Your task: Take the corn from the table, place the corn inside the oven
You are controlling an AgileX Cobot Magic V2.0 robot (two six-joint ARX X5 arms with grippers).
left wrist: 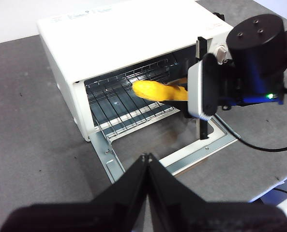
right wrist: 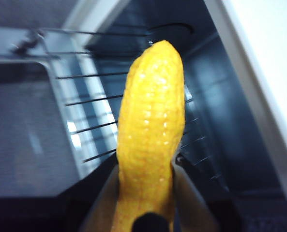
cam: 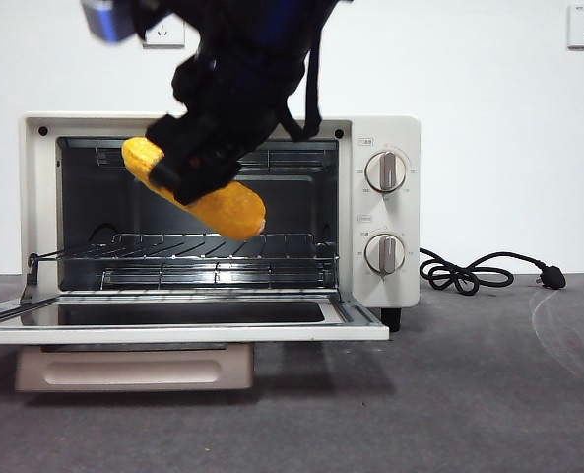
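Note:
My right gripper (cam: 188,163) is shut on the corn (cam: 223,204), a yellow-orange bumpy cob held tilted in the mouth of the oven (cam: 385,133), above the wire rack (cam: 213,251). The right wrist view has the corn (right wrist: 150,140) between the two jaws, its tip pointing into the dark cavity. The left wrist view looks down on the cream-white oven (left wrist: 119,36), with the corn (left wrist: 158,90) half inside the opening and the right arm (left wrist: 240,72) beside it. My left gripper (left wrist: 146,158) is shut and holds nothing, hanging back above the table (left wrist: 32,145) in front of the door.
The oven door (cam: 173,320) lies open and flat toward the camera, above a pulled-out crumb tray (cam: 134,370). A black cord with plug (cam: 484,271) lies on the table to the right of the oven. Two knobs (cam: 385,170) sit on the oven's right panel.

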